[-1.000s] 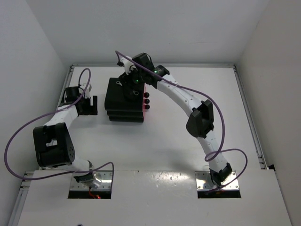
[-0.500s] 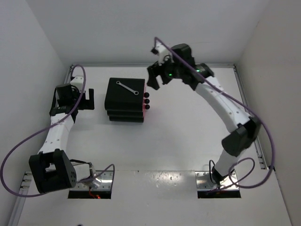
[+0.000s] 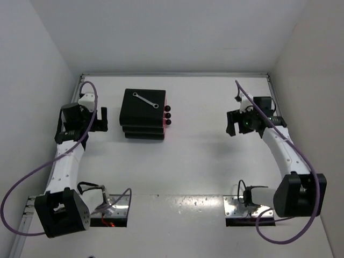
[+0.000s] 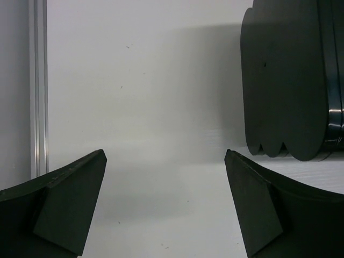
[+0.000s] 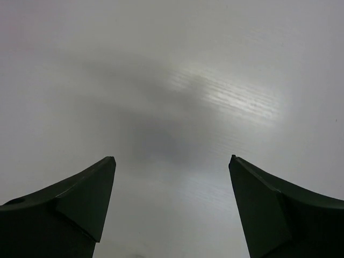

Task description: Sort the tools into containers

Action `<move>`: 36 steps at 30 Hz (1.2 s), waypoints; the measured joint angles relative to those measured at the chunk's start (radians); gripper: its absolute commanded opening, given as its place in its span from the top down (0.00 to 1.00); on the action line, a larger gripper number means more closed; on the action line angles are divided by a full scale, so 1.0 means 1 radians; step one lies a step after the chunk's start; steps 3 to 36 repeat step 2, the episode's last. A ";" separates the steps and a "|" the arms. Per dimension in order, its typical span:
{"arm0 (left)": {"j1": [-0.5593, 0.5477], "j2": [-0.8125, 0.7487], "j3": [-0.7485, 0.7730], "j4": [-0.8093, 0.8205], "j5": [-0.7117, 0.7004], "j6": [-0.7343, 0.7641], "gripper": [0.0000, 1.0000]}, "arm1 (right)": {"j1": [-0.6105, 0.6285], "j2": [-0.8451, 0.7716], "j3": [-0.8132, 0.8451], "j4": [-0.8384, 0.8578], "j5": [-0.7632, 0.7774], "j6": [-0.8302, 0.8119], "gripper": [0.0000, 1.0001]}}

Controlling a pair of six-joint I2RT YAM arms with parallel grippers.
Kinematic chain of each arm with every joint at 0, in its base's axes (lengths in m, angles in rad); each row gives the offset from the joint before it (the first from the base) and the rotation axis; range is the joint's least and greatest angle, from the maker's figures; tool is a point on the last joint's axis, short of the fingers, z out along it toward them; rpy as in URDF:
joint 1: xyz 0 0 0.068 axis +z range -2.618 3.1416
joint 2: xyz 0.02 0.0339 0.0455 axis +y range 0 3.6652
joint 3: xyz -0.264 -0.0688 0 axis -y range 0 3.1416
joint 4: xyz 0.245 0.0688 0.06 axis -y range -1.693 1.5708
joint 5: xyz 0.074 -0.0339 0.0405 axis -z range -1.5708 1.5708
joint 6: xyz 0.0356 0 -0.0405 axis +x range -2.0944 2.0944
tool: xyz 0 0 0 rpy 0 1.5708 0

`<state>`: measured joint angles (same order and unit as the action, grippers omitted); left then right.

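Two grippers are empty: the left gripper (image 4: 164, 153) and the right gripper (image 5: 172, 158) both have their fingers spread wide. The thin silver wrench (image 3: 145, 100) lies on top of the black drawer unit (image 3: 134, 114), near the left gripper's right side. The knobs (image 3: 167, 114) face the right gripper, well apart from it. We should first pull one knob straight outward, then lift the wrench by its middle.

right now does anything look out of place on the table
Yes: the silver wrench lies diagonally on the flat top of the black drawer unit, not inside a drawer. For a sorting job that looks unfinished or misplaced. Nothing looks spilled or damaged.
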<state>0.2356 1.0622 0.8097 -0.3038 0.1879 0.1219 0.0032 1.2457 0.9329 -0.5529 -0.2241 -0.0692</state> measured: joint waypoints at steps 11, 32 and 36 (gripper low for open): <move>0.000 -0.014 -0.021 0.004 0.000 0.009 0.01 | -0.034 -0.007 -0.042 -0.002 -0.005 -0.013 0.14; 0.000 -0.014 -0.021 0.004 0.000 0.009 0.01 | -0.034 -0.007 -0.042 -0.002 -0.005 -0.013 0.14; 0.000 -0.014 -0.021 0.004 0.000 0.009 0.01 | -0.034 -0.007 -0.042 -0.002 -0.005 -0.013 0.14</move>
